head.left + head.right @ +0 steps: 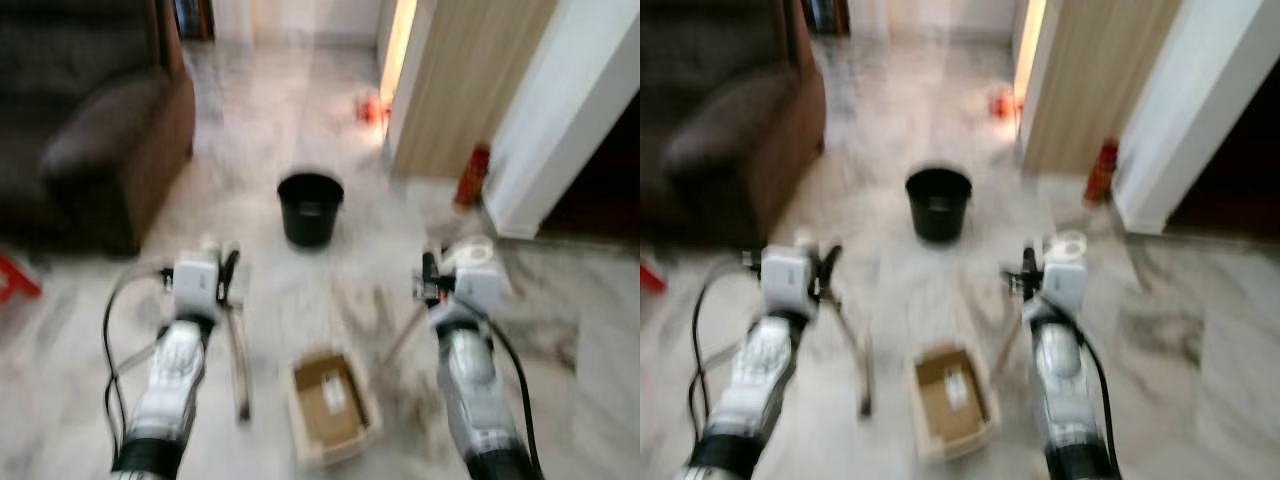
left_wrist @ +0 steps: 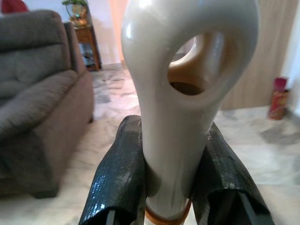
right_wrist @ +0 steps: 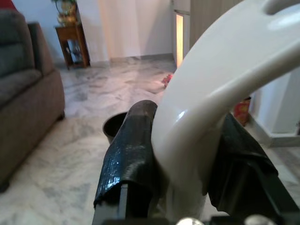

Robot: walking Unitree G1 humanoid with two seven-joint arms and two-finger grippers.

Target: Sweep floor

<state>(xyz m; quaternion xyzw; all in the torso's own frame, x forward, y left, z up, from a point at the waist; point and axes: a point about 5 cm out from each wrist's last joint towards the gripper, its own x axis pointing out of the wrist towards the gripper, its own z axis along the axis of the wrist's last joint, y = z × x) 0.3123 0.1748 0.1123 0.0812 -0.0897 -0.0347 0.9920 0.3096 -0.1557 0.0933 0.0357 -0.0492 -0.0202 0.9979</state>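
My left gripper [image 1: 228,280] is shut on a white handle with a loop at its end [image 2: 187,70]; its fingers [image 2: 122,173] clamp it from both sides. A thin stick [image 1: 240,370] runs from it down to the floor. My right gripper [image 1: 428,280] is shut on a curved white handle [image 3: 220,79], and a second stick [image 1: 400,335] slants down from it. Between the arms, a shallow cream pan or box with a brown inside [image 1: 330,405] lies on the marble floor [image 1: 260,130]. The eye views are blurred.
A black bucket [image 1: 310,207] stands on the floor ahead. A dark brown sofa [image 1: 90,130] fills the left side. On the right are a wooden panel [image 1: 470,80], a white wall corner [image 1: 560,110] and a red bottle [image 1: 473,175]. A small wooden table [image 3: 70,40] stands far back.
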